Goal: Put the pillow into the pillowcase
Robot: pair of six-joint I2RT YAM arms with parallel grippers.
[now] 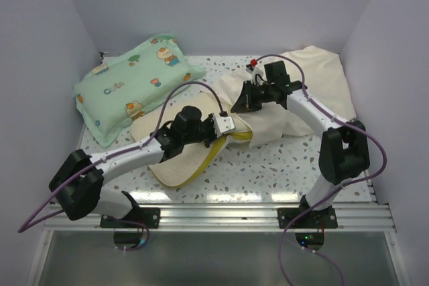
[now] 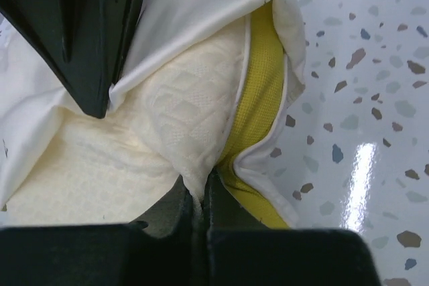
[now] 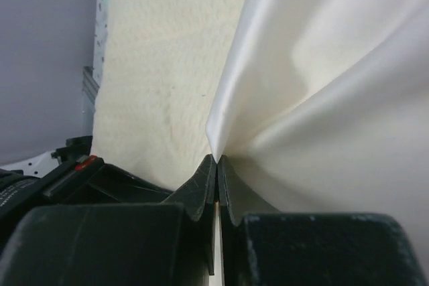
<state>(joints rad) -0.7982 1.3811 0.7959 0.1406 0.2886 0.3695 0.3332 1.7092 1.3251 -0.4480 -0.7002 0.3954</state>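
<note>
The cream quilted pillow (image 1: 175, 165) with its olive-yellow side edge (image 2: 258, 92) lies at the table's middle front. Its far end sits inside the mouth of the smooth cream pillowcase (image 1: 315, 85). My left gripper (image 1: 228, 127) is shut on a pinch of the pillow's textured fabric (image 2: 194, 118) near the yellow edge. My right gripper (image 1: 240, 102) is shut on the pillowcase's open hem (image 3: 322, 98) and holds it up over the pillow (image 3: 161, 65). In the left wrist view the pillowcase (image 2: 201, 5) drapes over the pillow's top.
A mint-green cartoon-print pillow (image 1: 134, 85) lies at the back left. White walls enclose the speckled table (image 1: 281, 165) on three sides. A metal rail (image 1: 221, 216) runs along the near edge. The right gripper's black body (image 2: 74, 25) sits close above the left gripper.
</note>
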